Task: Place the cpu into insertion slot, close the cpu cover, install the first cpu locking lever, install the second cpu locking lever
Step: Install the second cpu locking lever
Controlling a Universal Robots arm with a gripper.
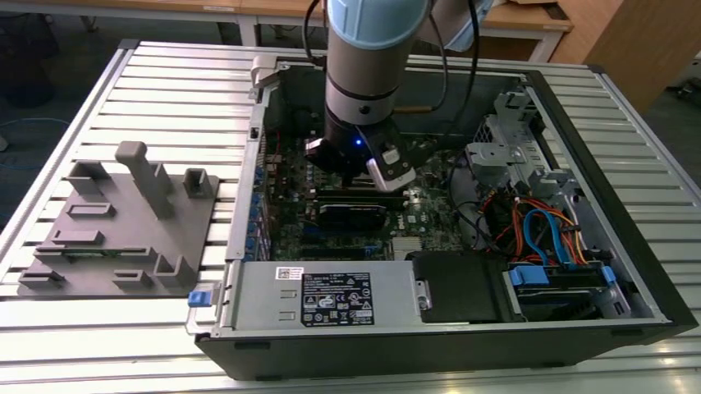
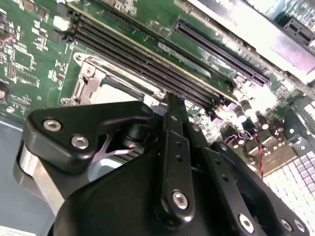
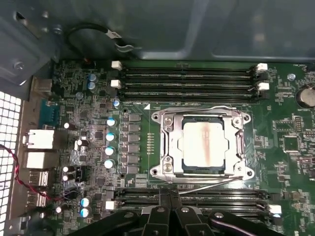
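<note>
- Cpu (image 3: 204, 146) is sitting flat in the insertion slot (image 3: 203, 173) on the green motherboard (image 3: 280, 123), its dull metal top showing through the window of the cpu cover (image 3: 169, 147).
- The cpu cover is lying closed over the slot, framing the chip on all four sides.
- The slot is lying between two banks of long black memory slots (image 3: 187, 78).
- One thin locking lever (image 3: 197, 109) is running along the cover's edge on the side away from the gripper. A second lever (image 3: 216, 182) is slanting along the edge nearest it.
- At the exterior view's left, a grey fixture block (image 1: 121, 222) is resting near the left edge of the slatted metal table (image 1: 164, 90).
- An open computer case (image 1: 646, 271) is lying on its side across the table's middle, with a grey power supply (image 1: 328, 300) sitting along its near edge.
- The arm (image 1: 367, 57) is reaching down into the case, and the gripper (image 1: 356, 176) is hanging over the motherboard.
- In both wrist views the gripper (image 3: 170, 192) (image 2: 172, 98) is looking clenched, its fingertips drawn together just beside the slanting lever. I cannot tell whether anything is being pinched between them.
- At the exterior view's right, blue and orange cables (image 1: 547, 230) are curling beside a metal drive cage (image 1: 515, 156) along the case's right edge.
</note>
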